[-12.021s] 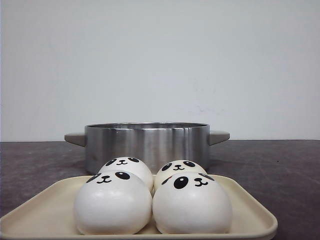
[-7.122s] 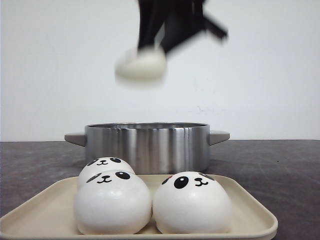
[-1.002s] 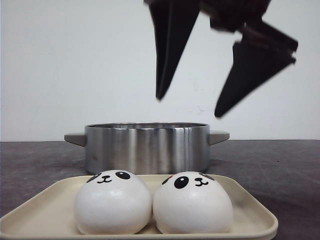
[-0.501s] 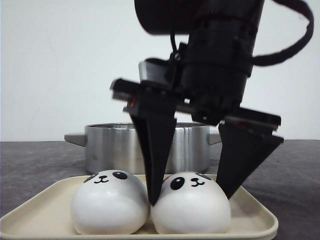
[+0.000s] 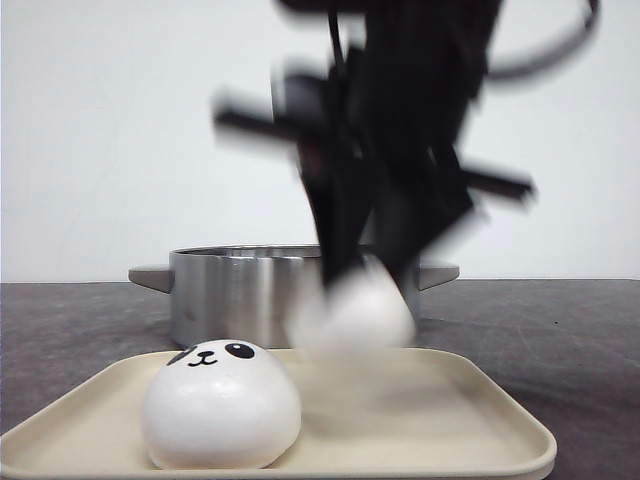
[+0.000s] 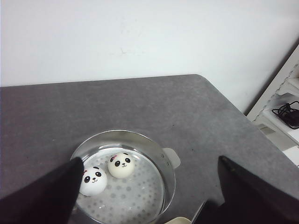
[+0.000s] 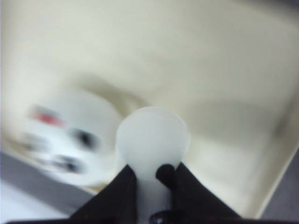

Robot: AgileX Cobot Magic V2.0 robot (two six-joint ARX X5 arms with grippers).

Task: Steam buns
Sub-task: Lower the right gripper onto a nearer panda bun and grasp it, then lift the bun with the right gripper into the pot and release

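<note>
Bun [image 5: 220, 405] on tray [image 5: 470, 425] (left) — pot [image 5: 250, 290] behind.

A plain off-white wall [image 5: 120, 130] rises behind a dark grey speckled table [image 6: 140, 102], evenly lit, while past the table's far corner in the left wrist view stands a pale shelf unit [image 6: 280, 100] holding a black cable [image 6: 286, 111].

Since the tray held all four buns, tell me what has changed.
Two buns have left the tray and now lie in the steamer pot. The right gripper came down over the right front bun, closed its jaws on it, and is lifting this third bun off the tray. The left front bun stays on the tray; pot and tray have not moved.
</note>
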